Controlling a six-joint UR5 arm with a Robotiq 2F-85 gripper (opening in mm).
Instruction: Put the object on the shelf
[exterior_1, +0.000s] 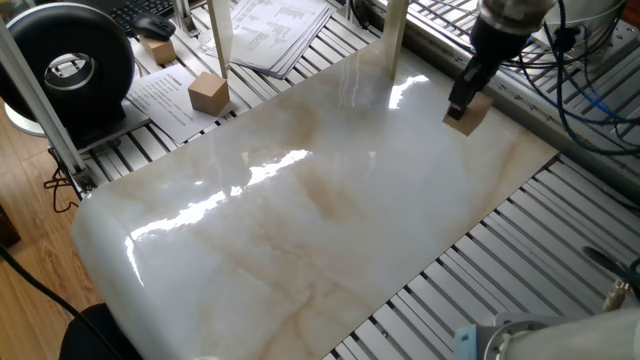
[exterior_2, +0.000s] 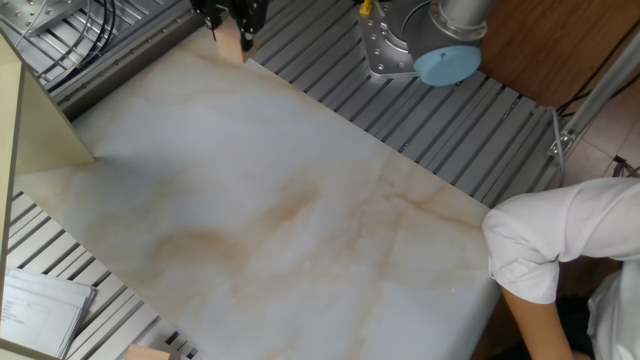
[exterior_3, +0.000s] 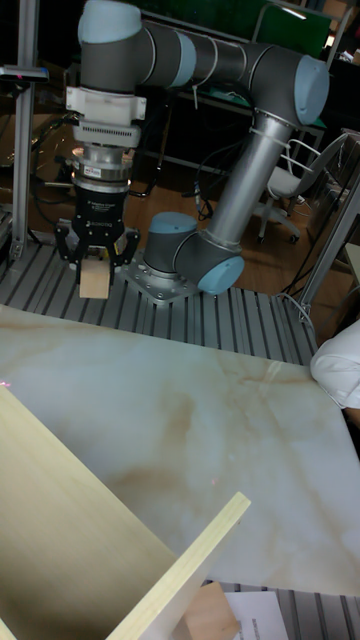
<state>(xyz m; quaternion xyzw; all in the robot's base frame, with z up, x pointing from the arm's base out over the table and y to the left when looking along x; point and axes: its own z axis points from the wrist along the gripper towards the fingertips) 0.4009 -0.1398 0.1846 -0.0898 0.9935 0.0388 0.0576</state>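
The gripper (exterior_3: 95, 268) hangs straight down from the bent arm (exterior_3: 240, 110), its fingers (exterior_3: 66, 247) apparently clamped shut.

The marble desk (exterior_1: 300, 230) lies bare across its middle, giving open passage. The shelf (exterior_3: 90, 540) boards rise at one edge; a larger tan block (exterior_1: 208, 92) sits beyond them.
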